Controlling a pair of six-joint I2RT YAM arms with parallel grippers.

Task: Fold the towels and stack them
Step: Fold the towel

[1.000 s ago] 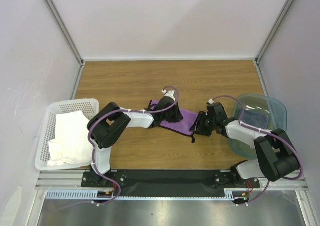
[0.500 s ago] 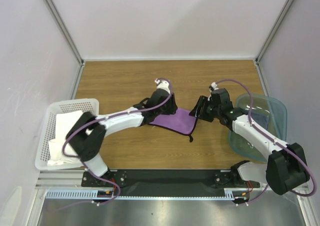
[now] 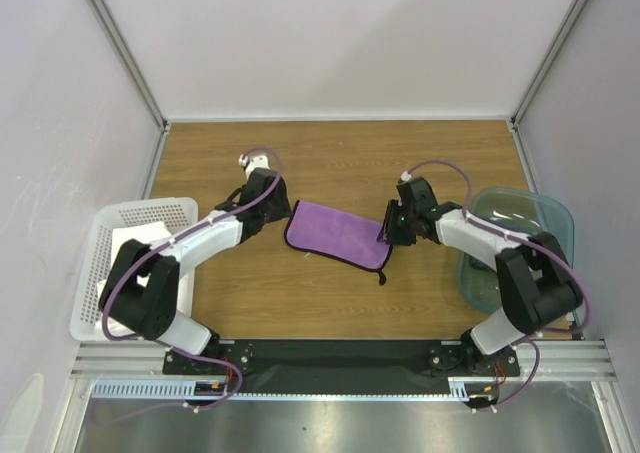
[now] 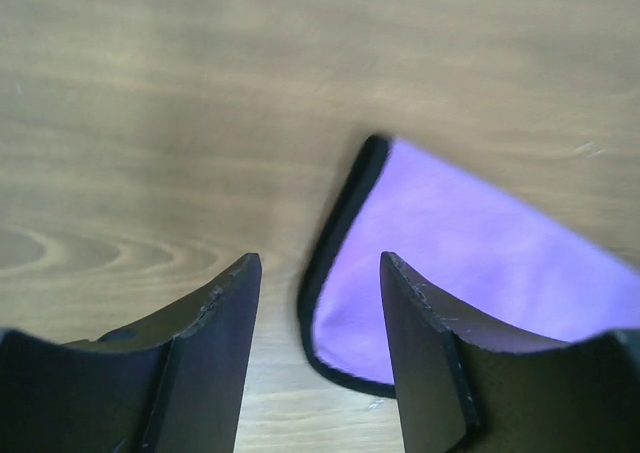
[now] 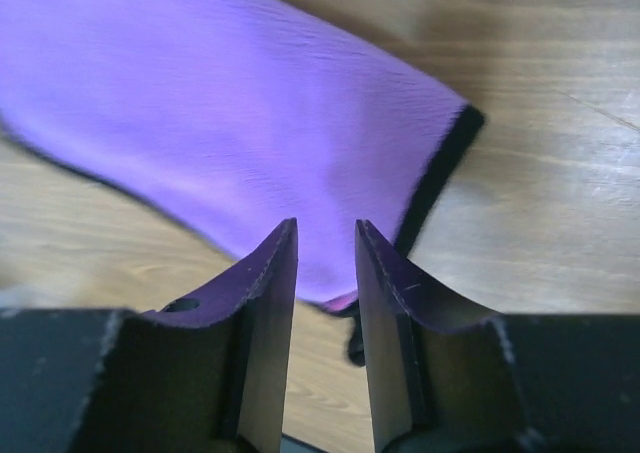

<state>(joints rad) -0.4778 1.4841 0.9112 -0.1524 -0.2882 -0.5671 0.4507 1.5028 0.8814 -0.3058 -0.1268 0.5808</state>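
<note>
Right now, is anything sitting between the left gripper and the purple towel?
Nothing visible does. The left gripper, its jaws apart, is just short of the purple towel's black-trimmed corner, with only bare wooden table between them. The towel lies flat with nothing on top of it.

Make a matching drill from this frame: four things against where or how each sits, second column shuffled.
1 purple towel
2 white towel
3 left gripper
4 teal bin

A in the white basket
B at the right edge of the table
C spread flat mid-table
D open, at the purple towel's left edge

Pairs: 1-C, 2-A, 3-D, 4-B
</note>
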